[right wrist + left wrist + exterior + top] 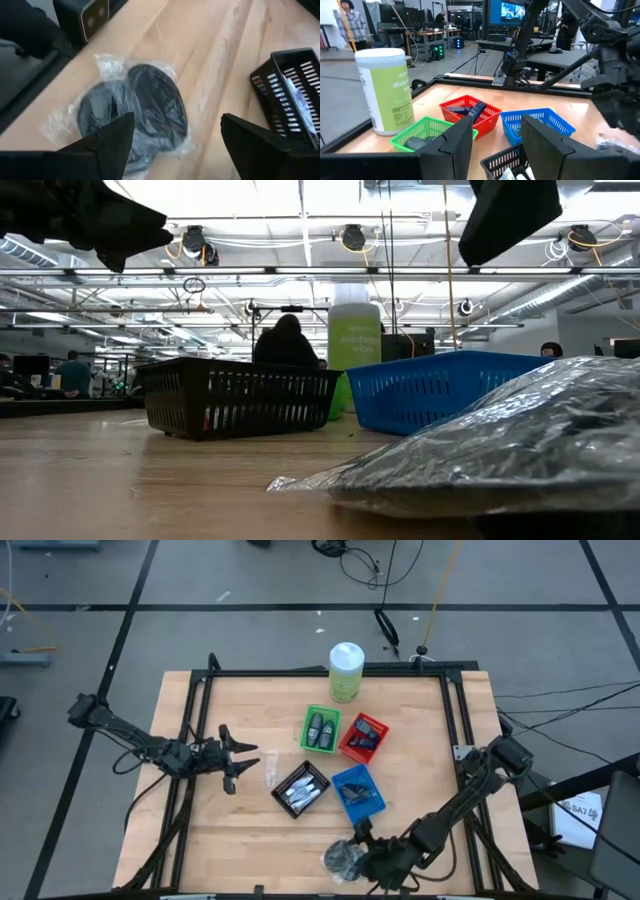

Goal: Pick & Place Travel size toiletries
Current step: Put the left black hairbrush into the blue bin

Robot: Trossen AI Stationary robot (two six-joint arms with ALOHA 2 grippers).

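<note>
A clear plastic bag with dark grey round discs lies flat on the table near its near edge, and fills the low view's right side. My right gripper is open and hovers well above the table, with the bag off to its left finger's side, touching nothing. My left gripper is open near the table's left side, pointing at the black tray, which holds white tubes. Two dark oval bottles lie in the green tray. Navy packs lie in the red tray.
The blue tray with dark items stands just beyond the bag, next to the black tray. A tall pale-green canister stands at the far edge. A scrap of clear plastic lies left of the black tray. Bare wood lies near left.
</note>
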